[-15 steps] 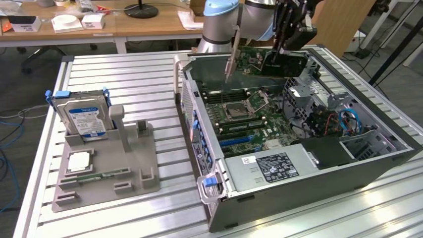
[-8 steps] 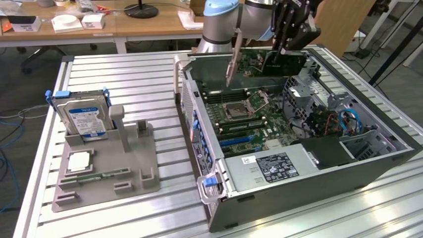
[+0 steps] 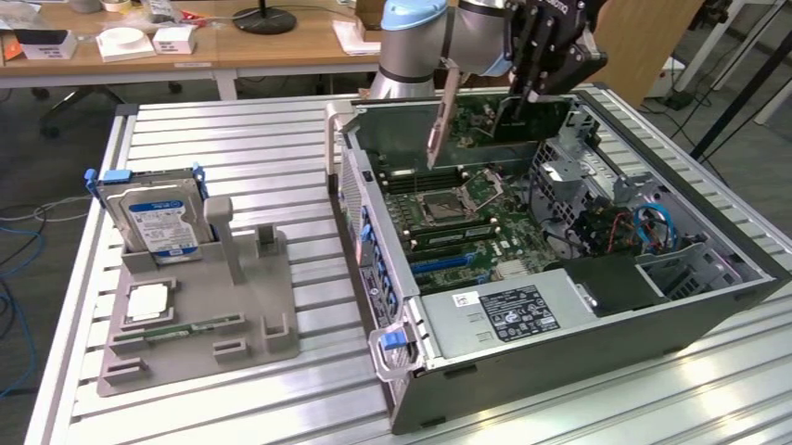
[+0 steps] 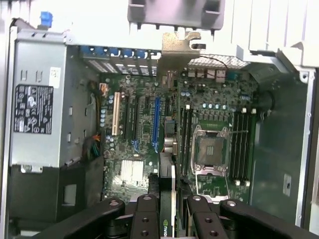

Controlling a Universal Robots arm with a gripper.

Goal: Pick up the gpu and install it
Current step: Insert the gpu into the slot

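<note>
My gripper (image 3: 539, 88) hangs over the far end of the open computer case (image 3: 371, 232), shut on the gpu (image 3: 514, 119). The gpu is a thin dark card held on edge, its silver bracket (image 3: 440, 116) slanting down on the exterior view's left side. It hovers above the motherboard (image 3: 452, 199) without touching it. In the wrist view the gpu (image 4: 168, 194) runs edge-on between my two black fingers (image 4: 147, 216), and its bracket (image 4: 175, 47) reaches toward the case's rear wall. Below it lie the motherboard's expansion slots, among them a blue slot (image 4: 156, 124).
A grey holder (image 3: 198, 306) on the exterior view's left carries a blue-labelled hard drive (image 3: 155, 218), a processor (image 3: 146, 301) and a green memory stick (image 3: 192, 326). Inside the case sit the power supply (image 3: 507, 311), drive cage (image 3: 581, 176) and cables (image 3: 650, 232). Desks stand behind.
</note>
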